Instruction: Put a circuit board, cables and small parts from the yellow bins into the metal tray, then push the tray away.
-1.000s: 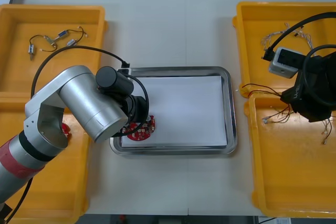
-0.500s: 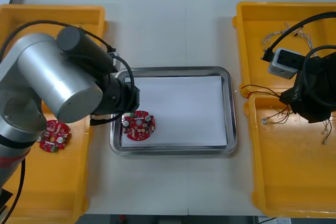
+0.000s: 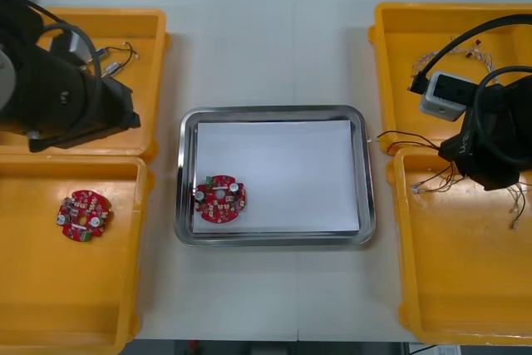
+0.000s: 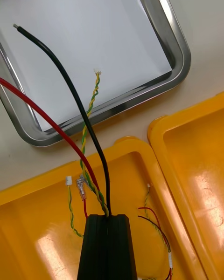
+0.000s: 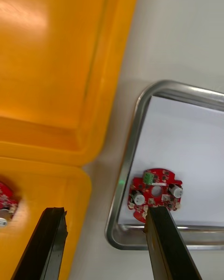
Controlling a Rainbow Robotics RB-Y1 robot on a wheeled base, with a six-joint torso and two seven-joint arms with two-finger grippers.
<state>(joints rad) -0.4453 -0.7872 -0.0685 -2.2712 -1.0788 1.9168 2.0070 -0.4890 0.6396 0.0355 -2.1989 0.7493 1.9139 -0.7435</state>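
A round red circuit board (image 3: 219,199) lies in the near left corner of the metal tray (image 3: 274,110), on its white inside. My left gripper (image 5: 106,211) hangs open and holds nothing, above the gap between the left bins and the tray rim (image 5: 128,154); the board (image 5: 155,194) lies just beyond one fingertip. My right gripper (image 4: 107,217) is shut on a bundle of cables over the right front bin: a black cable (image 4: 70,84), a red cable (image 4: 42,117) and a twisted yellow cable (image 4: 91,103). Their free ends reach out over the tray's right side (image 4: 172,37).
A second red board (image 3: 84,215) lies in the left front bin. The left back bin holds a thin cable with small metal parts (image 3: 91,60). Fine wires lie in the right back bin (image 3: 453,51) and the right front bin (image 3: 515,201). Bare table surrounds the tray.
My left arm has drawn back from the tray toward the back left, leaving the circuit board lying in the tray. The right arm with its cables has barely moved.
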